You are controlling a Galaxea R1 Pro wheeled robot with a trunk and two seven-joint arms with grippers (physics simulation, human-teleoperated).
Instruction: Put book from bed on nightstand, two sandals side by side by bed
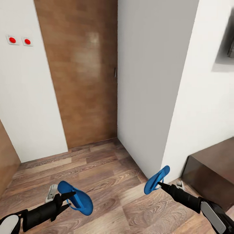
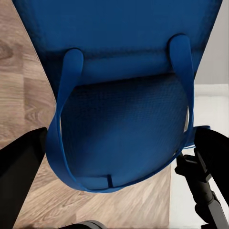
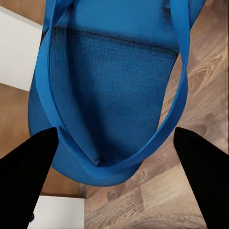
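My left gripper [image 1: 70,199] clamped on one blue sandal [image 1: 76,198], my right gripper [image 1: 159,184] clamped on the second sandal [image 1: 156,179], both carried above plank floor [image 1: 107,182], one brown door [image 1: 83,71] ahead, two red wall buttons [image 1: 19,40].

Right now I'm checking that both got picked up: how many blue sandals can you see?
2. One sandal is held in the left gripper, the other sandal in the right gripper, both above the wood floor.
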